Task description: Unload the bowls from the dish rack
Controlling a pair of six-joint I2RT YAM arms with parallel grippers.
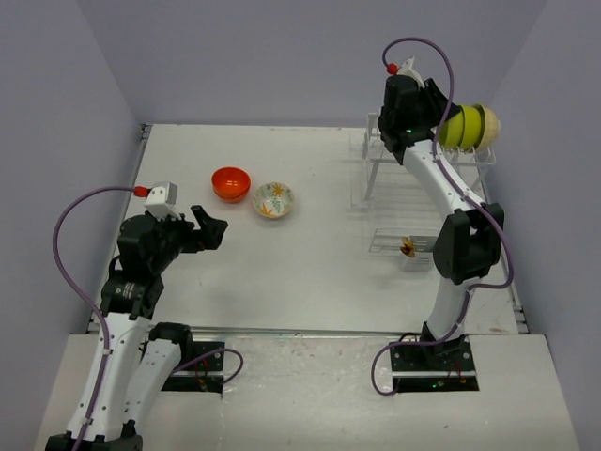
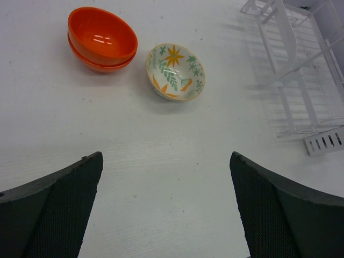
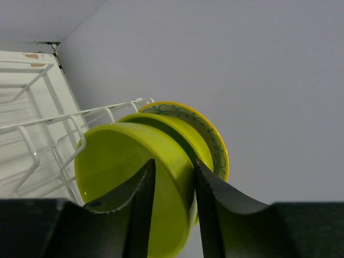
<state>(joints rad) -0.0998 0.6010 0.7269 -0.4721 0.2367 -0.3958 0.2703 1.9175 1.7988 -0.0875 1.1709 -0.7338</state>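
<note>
Right claw [image 3: 173, 166] straddles the rim of the nearest lime green bowl [image 3: 107, 161], on edge in the dish rack [image 3: 70, 115]. The jaws stand narrow; grip is unconfirmed.

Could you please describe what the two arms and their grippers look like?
The left arm and right arm have white links and black joints. A purple cable with a red plug loops to each wrist. The left gripper and right gripper have black, tapering fingers with textured inner faces.
</note>
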